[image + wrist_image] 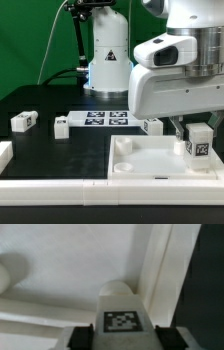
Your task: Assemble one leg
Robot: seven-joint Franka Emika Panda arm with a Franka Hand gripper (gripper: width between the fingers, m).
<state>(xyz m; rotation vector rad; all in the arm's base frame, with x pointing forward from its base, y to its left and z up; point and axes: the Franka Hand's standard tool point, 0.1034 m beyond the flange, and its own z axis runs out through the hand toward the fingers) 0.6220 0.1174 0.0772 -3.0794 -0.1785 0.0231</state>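
Tool (196, 134) clamped on the leg (198, 147), upright over the tabletop (150, 168) corner; evidently positioned for insertion there

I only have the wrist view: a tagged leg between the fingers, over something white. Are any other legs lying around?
Observer: Yes. The exterior view shows an end leg beside the marker board, and an outer leg farther toward that view's left. Both lie on the black table.
Operator: And where over the tabletop is my leg?
Observer: The held leg is upright in the gripper. It is near the front rim of the tabletop, on the exterior view's right. I cannot tell whether it touches.
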